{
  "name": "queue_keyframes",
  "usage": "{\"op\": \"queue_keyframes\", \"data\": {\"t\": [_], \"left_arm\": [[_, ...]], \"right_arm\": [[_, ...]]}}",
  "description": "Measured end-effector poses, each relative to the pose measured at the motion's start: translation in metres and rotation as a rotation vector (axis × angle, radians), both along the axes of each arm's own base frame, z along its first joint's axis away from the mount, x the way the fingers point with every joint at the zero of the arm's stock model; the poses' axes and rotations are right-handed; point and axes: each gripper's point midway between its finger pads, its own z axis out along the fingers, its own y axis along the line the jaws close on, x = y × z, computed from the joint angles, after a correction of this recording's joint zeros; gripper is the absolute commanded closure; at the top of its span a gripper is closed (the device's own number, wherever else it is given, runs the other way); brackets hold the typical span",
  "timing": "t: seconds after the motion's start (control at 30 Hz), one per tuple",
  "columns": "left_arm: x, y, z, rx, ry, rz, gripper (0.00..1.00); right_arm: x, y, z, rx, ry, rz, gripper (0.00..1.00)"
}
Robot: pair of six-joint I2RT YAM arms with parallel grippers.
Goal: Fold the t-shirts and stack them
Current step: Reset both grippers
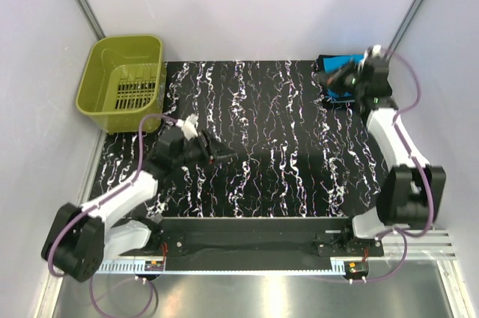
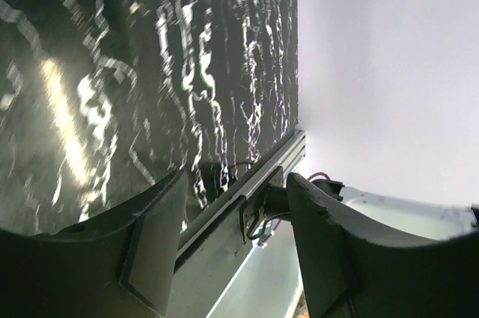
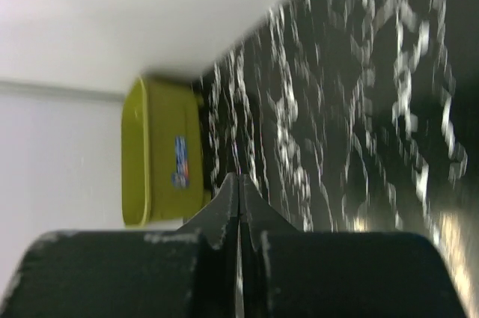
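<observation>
The t-shirts (image 1: 338, 60) lie folded and stacked in the far right corner of the worktop (image 1: 269, 108), with the right fingers (image 3: 239, 209) pressed together and empty beside them, which suggests stacking is complete, while the left fingers (image 1: 215, 152) stand apart, empty, just left of the worktop's middle.

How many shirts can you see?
1: a blue shirt at the table's far right corner, partly under the right gripper. Others may be hidden beneath the gripper.
</observation>
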Motion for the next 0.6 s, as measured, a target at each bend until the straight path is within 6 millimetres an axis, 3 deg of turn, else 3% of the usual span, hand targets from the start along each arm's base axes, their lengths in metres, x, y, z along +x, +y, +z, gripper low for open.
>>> {"op": "queue_keyframes", "data": {"t": [0.07, 0.23, 0.37, 0.47, 0.6], "left_arm": [[-0.012, 0.008, -0.009, -0.013, 0.019, 0.030, 0.39], [-0.040, 0.029, -0.044, -0.077, 0.069, 0.123, 0.38], [-0.057, 0.042, -0.073, -0.112, 0.133, 0.192, 0.37], [-0.053, 0.043, -0.061, -0.164, 0.105, 0.220, 0.37], [-0.043, 0.044, -0.010, -0.321, -0.017, 0.251, 0.37]], "right_arm": [[-0.036, 0.021, -0.035, 0.043, 0.089, 0.062, 1.00], [-0.119, 0.039, -0.115, 0.164, 0.282, 0.118, 1.00], [-0.168, 0.051, -0.142, 0.259, 0.323, 0.162, 0.96], [-0.198, 0.057, -0.146, 0.308, 0.301, 0.195, 0.87], [-0.225, 0.064, -0.153, 0.359, 0.271, 0.245, 0.77]]}}
